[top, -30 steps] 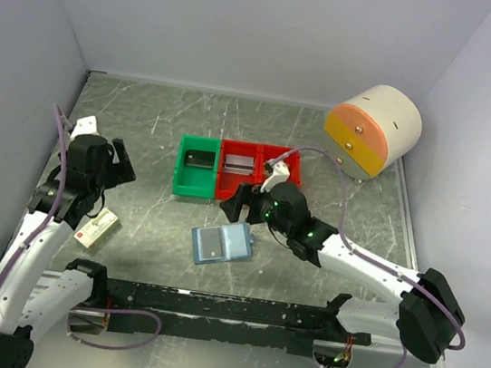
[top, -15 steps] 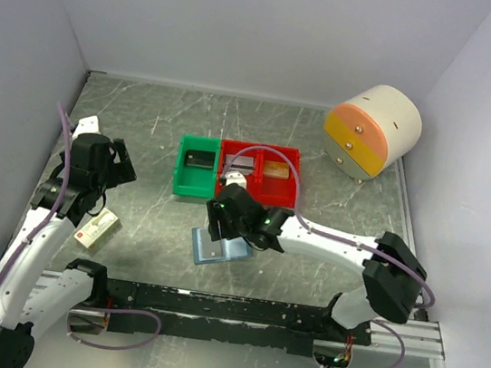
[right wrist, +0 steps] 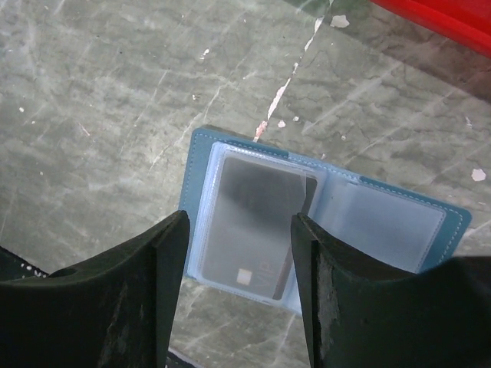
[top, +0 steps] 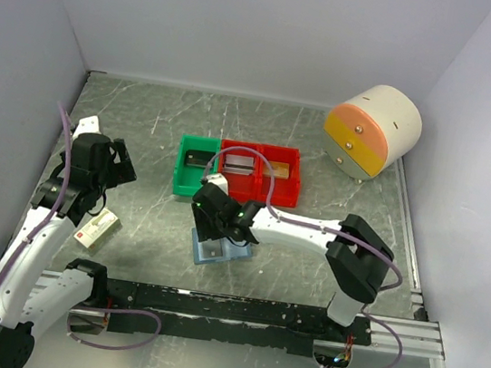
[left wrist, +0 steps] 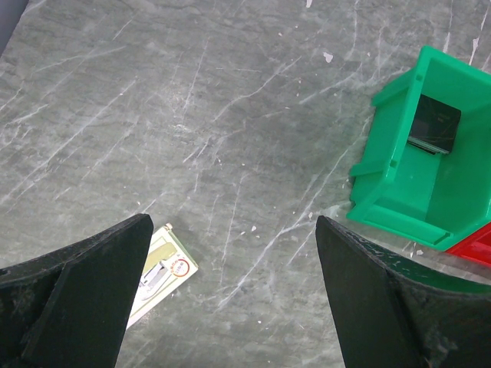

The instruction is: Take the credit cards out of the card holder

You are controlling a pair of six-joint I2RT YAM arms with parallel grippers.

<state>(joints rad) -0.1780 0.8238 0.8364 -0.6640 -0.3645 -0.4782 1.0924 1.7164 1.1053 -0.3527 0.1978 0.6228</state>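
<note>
The right claw (right wrist: 238, 224) is partly spread and points down over the card holder (right wrist: 383, 226). Nothing is pinched between its fingers (right wrist: 115, 307). In the right wrist view the two fingers frame the holder's left half; I cannot tell whether the tips touch it.

The card holder lies open and flat on the grey marbled worktop (right wrist: 92, 100), clear pockets upward and blue edge showing all round. A dark grey credit card (right wrist: 257, 203) sits inside the left clear pocket. The right pocket looks pale, and I cannot tell what it holds.

From above, the right arm is stretched across to the middle of the worktop, its claw (top: 208, 224) covering the far left part of the card holder (top: 227, 253). Just beyond it, three bins stand in a row: a green bin (top: 180, 167) on the left and two red bins (top: 276, 194) beside it. A dark flat thing (left wrist: 433, 124) lies in the green bin.

The left claw (left wrist: 232, 222) is spread wide and empty, hanging over bare worktop on the left side, well apart from the card holder. A small cream and red box (left wrist: 157, 272) lies on the worktop below its left finger, near the left arm. A rounded cream and orange drawer unit (top: 372, 129) stands at the far right corner.
</note>
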